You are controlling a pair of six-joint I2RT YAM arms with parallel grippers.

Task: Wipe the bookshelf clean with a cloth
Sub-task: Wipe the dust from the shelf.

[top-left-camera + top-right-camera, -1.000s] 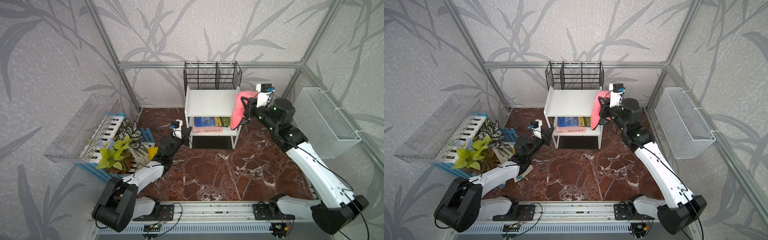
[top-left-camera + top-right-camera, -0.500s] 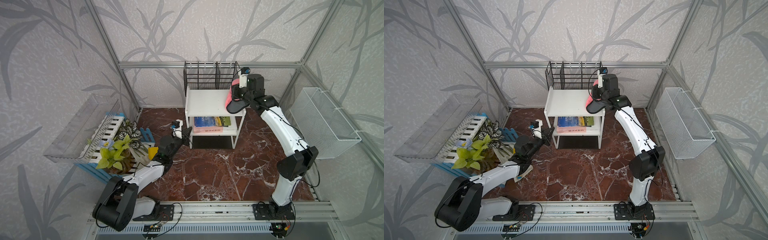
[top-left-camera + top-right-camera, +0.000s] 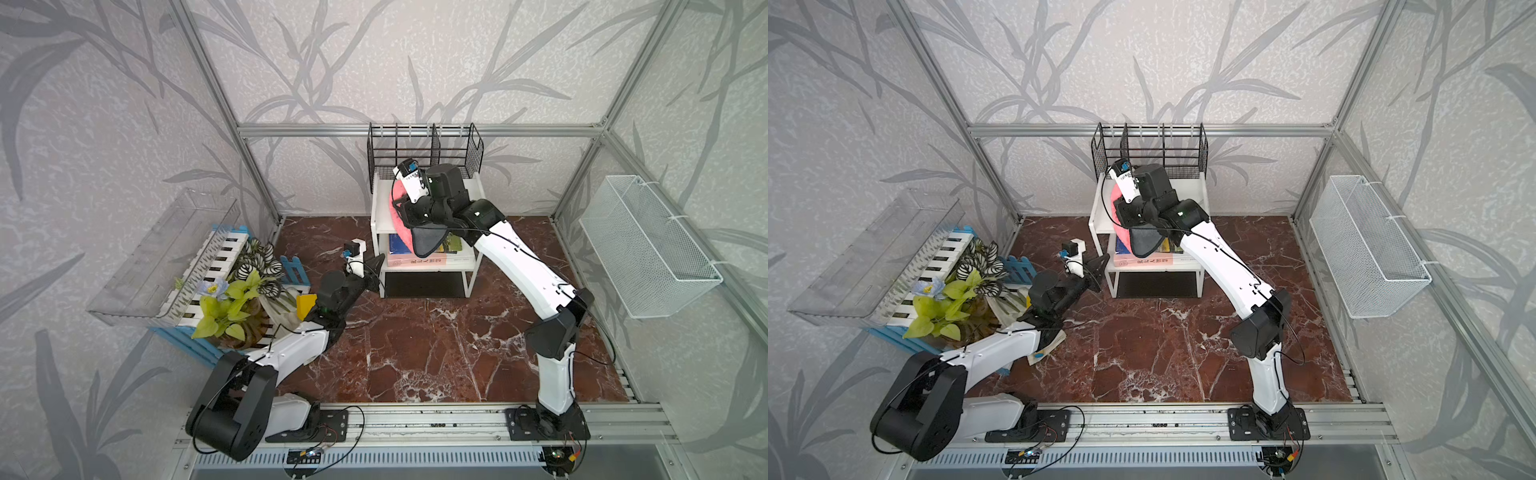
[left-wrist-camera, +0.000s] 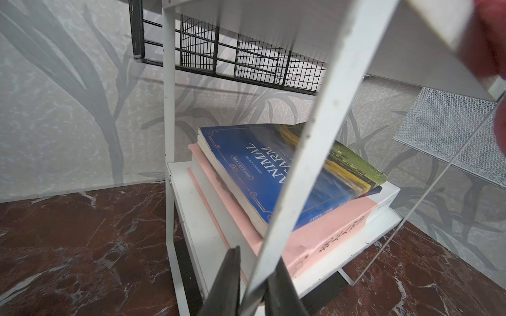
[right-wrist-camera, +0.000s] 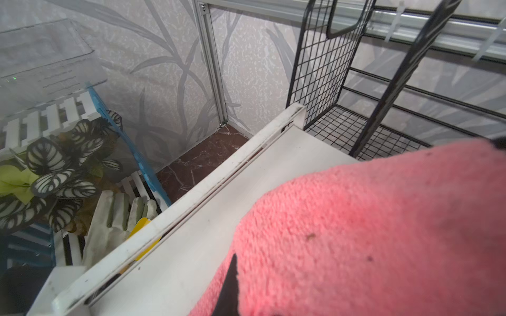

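The white bookshelf [image 3: 380,208] [image 3: 1198,189] stands at the back of the marble floor. My right gripper [image 3: 409,210] hovers over the left half of its top board [image 5: 219,219] and is shut on the pink fuzzy cloth [image 3: 397,199] [image 3: 1116,199] [image 5: 369,232], which lies on the board. Only one dark finger [image 5: 231,276] shows beside the cloth. A dark flap [image 3: 424,243] hangs from the cloth over the front edge. My left gripper [image 3: 376,264] [image 4: 253,287] is low at the shelf's front left corner, shut on the thin white leg [image 4: 309,153].
Books [image 4: 273,175] lie stacked on the lower tier. A black wire rack [image 3: 424,153] hangs on the wall rail behind the top board. A white mesh basket [image 3: 648,249] hangs on the right wall; a plant crate [image 3: 232,291] and clear tray [image 3: 166,249] stand left.
My right arm has carried the cloth from the shelf's right end, past the back right of the top board, to its left half. The left arm has not moved.
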